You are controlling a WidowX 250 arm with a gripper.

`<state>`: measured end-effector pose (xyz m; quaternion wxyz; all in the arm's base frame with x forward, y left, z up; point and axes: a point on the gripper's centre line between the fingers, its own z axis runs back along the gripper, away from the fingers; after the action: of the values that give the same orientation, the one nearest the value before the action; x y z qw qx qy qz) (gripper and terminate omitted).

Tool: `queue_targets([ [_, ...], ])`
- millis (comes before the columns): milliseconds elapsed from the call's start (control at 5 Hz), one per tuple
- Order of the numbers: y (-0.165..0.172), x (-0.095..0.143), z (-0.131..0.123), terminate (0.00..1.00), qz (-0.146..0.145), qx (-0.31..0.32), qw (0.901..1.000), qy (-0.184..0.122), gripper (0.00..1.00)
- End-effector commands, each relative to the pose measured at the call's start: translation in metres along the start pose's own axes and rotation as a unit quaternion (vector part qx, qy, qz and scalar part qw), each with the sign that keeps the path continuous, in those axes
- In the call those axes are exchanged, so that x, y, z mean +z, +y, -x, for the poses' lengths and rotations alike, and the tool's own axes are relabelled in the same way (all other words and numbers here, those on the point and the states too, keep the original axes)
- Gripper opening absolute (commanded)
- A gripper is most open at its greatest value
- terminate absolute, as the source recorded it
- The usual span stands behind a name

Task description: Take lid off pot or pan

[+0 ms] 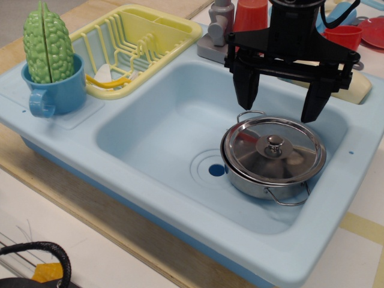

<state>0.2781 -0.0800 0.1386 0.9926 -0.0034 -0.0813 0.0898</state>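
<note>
A shiny steel pot [264, 183] with two wire loop handles sits in the right part of the light blue toy sink [156, 135]. The round flat steel lid [273, 150] rests on the pot, its small knob [275, 143] at the centre. My black gripper [281, 102] hangs above the far side of the lid, open wide, its two fingers pointing down. The left finger [246, 90] is above the pot's far handle and the right finger [316, 102] is above the lid's right rim. It holds nothing.
A yellow dish rack [135, 42] sits at the sink's back left. A blue mug [57, 90] holding a green bumpy vegetable [48, 42] stands at the left corner. A grey tap [219, 30] and red cups [252, 15] stand behind the basin. The drain hole [216, 170] is left of the pot.
</note>
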Motion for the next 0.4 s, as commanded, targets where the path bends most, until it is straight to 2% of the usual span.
queue_targets([
  [0,0.0,0.0,0.0,0.0,0.0,0.0,1.0,0.0,1.0],
  [200,-0.0024,-0.0024,0.0049,0.0,-0.022,-0.004,0.9996,0.017,1.0],
])
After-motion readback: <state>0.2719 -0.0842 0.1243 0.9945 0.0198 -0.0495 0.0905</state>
